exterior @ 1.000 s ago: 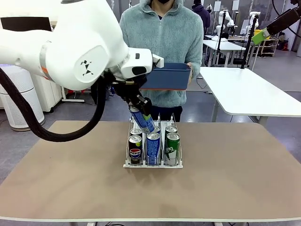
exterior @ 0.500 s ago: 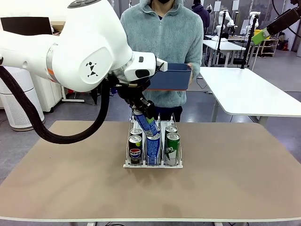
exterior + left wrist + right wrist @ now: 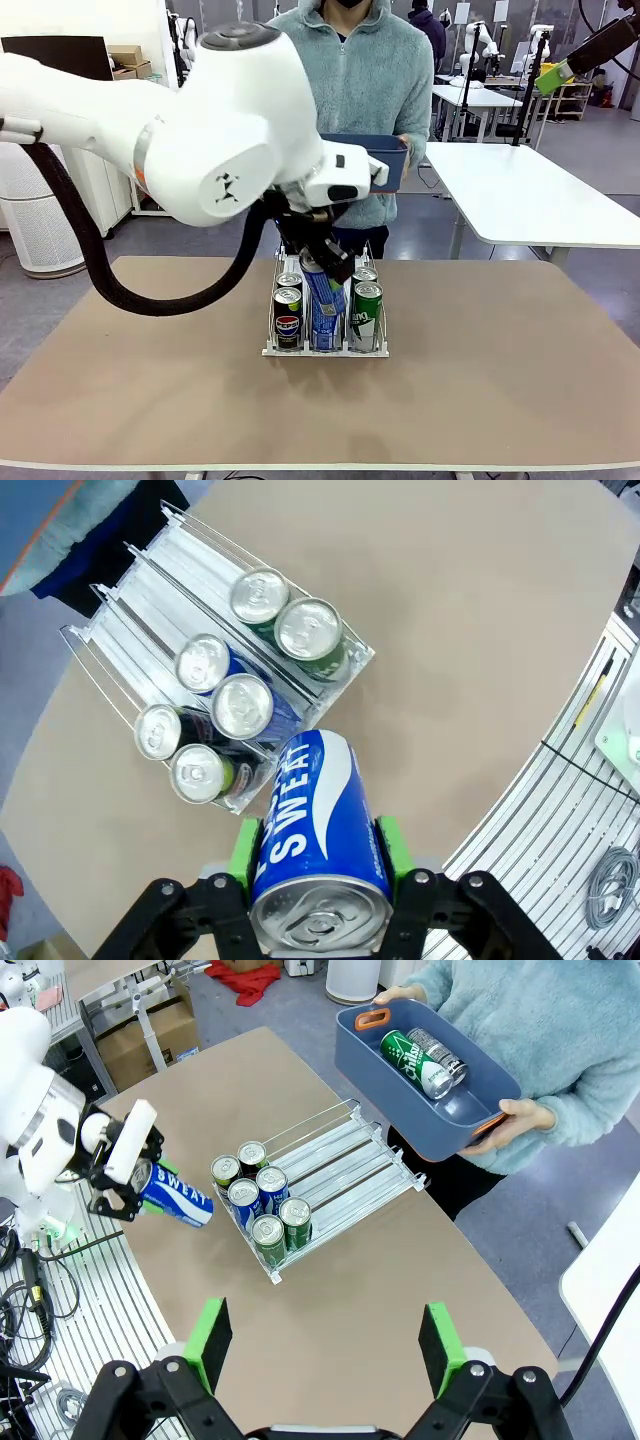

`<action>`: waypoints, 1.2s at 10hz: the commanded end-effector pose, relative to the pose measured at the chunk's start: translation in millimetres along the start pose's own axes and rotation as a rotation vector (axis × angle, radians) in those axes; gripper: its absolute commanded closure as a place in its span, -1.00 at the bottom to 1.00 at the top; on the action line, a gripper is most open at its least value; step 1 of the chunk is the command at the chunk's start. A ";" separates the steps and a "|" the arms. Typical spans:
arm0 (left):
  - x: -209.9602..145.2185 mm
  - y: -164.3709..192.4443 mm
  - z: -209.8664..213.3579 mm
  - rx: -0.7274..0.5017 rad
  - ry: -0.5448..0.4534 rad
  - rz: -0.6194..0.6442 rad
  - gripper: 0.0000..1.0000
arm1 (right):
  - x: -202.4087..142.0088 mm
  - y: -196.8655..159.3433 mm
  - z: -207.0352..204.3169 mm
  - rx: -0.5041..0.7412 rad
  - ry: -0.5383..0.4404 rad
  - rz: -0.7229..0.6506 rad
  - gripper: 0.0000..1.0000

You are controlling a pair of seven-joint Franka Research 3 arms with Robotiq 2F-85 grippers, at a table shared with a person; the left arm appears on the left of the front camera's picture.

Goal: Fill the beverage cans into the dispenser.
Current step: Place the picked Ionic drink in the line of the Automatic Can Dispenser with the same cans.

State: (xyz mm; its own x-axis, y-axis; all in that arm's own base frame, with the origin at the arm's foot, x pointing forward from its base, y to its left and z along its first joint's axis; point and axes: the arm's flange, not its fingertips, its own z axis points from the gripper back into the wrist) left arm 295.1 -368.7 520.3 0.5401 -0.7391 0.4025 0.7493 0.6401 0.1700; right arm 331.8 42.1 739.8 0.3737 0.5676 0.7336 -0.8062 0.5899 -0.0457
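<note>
You are carrying a slim blue aluminium can with white "SWEAT" lettering [image 3: 310, 805] in the left gripper [image 3: 318, 852]. The green pads are clamped on its two sides near the silver end. The can is hanging tilted in the air on your side of the low clear three-lane wire-divided dispenser [image 3: 120, 610], apart from it, with its free end pointing toward the rack.

Each lane is already holding two upright cans against the front lip: a black pair [image 3: 178, 752], a blue pair [image 3: 222, 684] and a green pair [image 3: 285, 612]. The bare lane length is lying behind them, at the person's end. So you are probably aiming for the middle lane, behind the blue pair.

- Lift clear of the silver tops while you are crossing them; a clipped rim would likely topple a slim can.
- Bring the can upright before you are descending, not during.
- Centre it between the thin wires; they look easy to snag.
- Loosen the pads only once the base is sitting on the lane, since a smooth can may slide forward.

The right gripper [image 3: 325, 1348] is hovering high above the tan table [image 3: 400, 1260], spread wide and empty. The person is holding a dark blue rectangular plastic bin [image 3: 350, 1055] with more cans, well apart from your path.
</note>
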 end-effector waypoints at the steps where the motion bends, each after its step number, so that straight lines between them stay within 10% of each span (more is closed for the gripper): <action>1: 1.0 -5.9 -9.1 0.026 0.019 -0.029 -0.15 | 0.1 0.9 -0.9 0.001 0.003 0.002 -1.00; 12: -5.5 -9.8 -52.0 -0.005 0.068 -0.070 -0.15 | 0.1 0.9 -0.9 0.001 0.003 0.002 -1.00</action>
State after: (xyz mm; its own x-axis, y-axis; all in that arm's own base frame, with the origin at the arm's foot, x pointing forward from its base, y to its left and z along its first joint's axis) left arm 304.3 -382.0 469.4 0.5111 -0.7956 0.3253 0.7884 0.5847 0.1912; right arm 331.8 42.1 739.8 0.3737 0.5677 0.7336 -0.8062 0.5899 -0.0458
